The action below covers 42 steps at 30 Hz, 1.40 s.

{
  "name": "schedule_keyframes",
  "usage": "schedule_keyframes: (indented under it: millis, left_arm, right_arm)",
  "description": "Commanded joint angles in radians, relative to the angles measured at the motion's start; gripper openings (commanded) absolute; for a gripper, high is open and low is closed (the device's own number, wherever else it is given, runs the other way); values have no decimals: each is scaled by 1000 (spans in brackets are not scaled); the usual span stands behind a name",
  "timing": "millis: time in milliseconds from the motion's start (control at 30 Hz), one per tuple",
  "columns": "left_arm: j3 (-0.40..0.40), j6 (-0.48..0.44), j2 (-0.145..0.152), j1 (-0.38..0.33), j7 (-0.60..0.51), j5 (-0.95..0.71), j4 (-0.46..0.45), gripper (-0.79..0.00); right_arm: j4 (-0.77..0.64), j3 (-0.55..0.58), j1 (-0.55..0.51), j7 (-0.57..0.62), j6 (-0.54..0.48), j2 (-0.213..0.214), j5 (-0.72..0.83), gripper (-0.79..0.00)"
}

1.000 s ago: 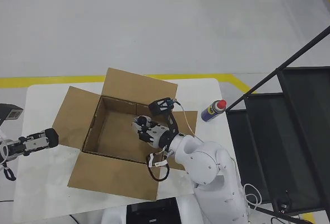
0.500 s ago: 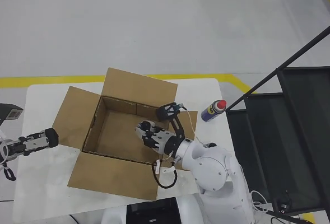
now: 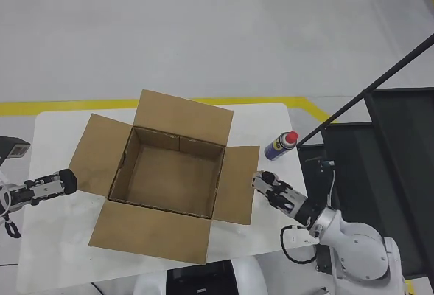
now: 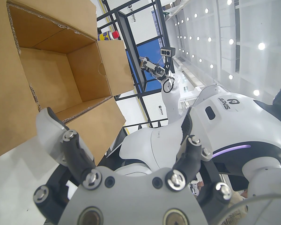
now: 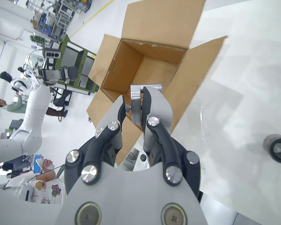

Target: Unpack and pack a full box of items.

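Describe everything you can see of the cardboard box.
The cardboard box is plain brown corrugated board, standing upright on the white table with its top open. All four flaps are folded outward. One flap edge has a small half-round notch. Its inside looks bare, with no items showing. Apart from the table, nothing visibly touches it.

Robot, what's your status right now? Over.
Right gripper shut on small silver metal block, beside open brown cardboard box. Left gripper open, opposite side. Box interior looks bare. Nothing in the way.
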Motion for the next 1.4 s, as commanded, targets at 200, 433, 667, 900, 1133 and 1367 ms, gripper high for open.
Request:
schedule_keyframes:
  millis: [200, 433, 667, 900, 1133, 1367]
  left_arm:
    - [0, 0, 0, 0, 0, 0, 0, 0]
    - [0, 0, 0, 0, 0, 0, 0, 0]
    - [0, 0, 0, 0, 0, 0, 0, 0]
    - [0, 0, 0, 0, 0, 0, 0, 0]
    - [0, 0, 0, 0, 0, 0, 0, 0]
    - [0, 0, 0, 0, 0, 0, 0, 0]
  right_arm:
    - [0, 10, -7, 7, -20, 4, 9, -785]
    - [0, 10, -7, 7, -20, 4, 9, -785]
    - [73, 118, 7, -53, 35, 19, -55, -785]
    - [216, 242, 3, 18, 55, 46, -118, -785]
    - [374, 199, 15, -23, 83, 61, -320, -785]
    - [509, 141, 69, -99, 108, 73, -473, -785]
